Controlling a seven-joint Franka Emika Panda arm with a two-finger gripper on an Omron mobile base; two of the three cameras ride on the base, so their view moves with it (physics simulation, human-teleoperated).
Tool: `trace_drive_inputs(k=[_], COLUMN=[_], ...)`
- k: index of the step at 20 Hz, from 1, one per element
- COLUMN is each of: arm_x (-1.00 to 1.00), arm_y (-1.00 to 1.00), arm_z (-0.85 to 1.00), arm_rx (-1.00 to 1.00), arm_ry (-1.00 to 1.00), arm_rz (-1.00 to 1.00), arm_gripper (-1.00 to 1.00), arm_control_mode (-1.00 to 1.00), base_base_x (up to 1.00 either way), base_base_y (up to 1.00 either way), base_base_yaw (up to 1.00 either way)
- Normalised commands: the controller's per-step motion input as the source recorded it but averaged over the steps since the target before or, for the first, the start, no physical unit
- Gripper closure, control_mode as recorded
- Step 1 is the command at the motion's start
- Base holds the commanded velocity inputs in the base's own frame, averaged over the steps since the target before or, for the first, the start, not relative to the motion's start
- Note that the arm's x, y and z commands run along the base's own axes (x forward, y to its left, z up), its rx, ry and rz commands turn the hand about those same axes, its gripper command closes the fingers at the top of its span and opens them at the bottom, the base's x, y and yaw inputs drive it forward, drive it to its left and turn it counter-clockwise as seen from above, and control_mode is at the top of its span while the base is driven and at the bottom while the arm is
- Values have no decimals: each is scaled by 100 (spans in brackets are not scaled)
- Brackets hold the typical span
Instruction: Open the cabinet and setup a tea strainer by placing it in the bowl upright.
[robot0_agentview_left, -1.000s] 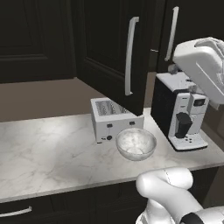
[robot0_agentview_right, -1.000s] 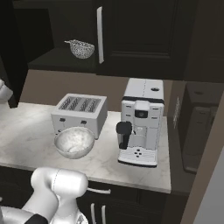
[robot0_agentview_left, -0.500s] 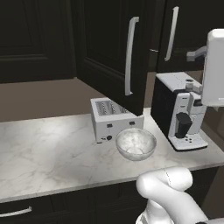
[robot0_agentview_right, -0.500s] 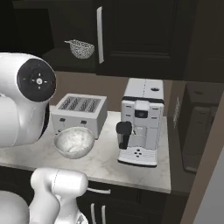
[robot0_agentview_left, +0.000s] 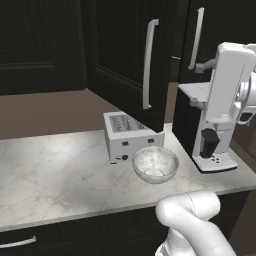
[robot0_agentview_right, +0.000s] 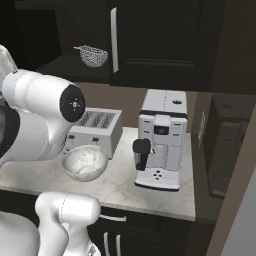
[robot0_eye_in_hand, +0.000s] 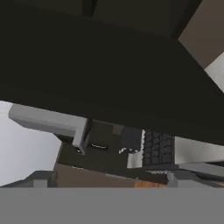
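So the cabinet (robot0_agentview_left: 127, 60) has one door swung wide open, and from the left base view that door blocks whatever's on the shelf, but the right base view shows the tea strainer (robot0_agentview_right: 92, 55) sitting up there, handle barely visible. The bowl (robot0_agentview_left: 155, 164) sits on the marble table (robot0_agentview_left: 55, 175) right in front of the toaster (robot0_agentview_left: 127, 135), coffee machine (robot0_agentview_right: 161, 140) beside it. Fingers are spread wide holding nothing, though the hand view is mostly dark blur, hard to read
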Motion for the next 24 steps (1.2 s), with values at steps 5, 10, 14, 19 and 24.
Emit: trace_drive_inputs(k=[5, 10, 14, 19, 24], arm_x=[44, 20, 16, 27, 38], arm_y=[-13, -24, 0, 0, 0], arm_z=[-1, 0, -8, -10, -12], arm_rx=[8, 4, 0, 0, 0], arm_ry=[4, 2, 5, 6, 8], arm_rz=[3, 4, 5, 7, 7], arm_gripper=[-100, -100, -100, -100, -100], arm_control_mode=[-100, -100, -100, -100, -100], base_base_x=[0, 0, 0, 0, 0], base_base_y=[0, 0, 0, 0, 0], base_base_yaw=[0, 0, 0, 0, 0])
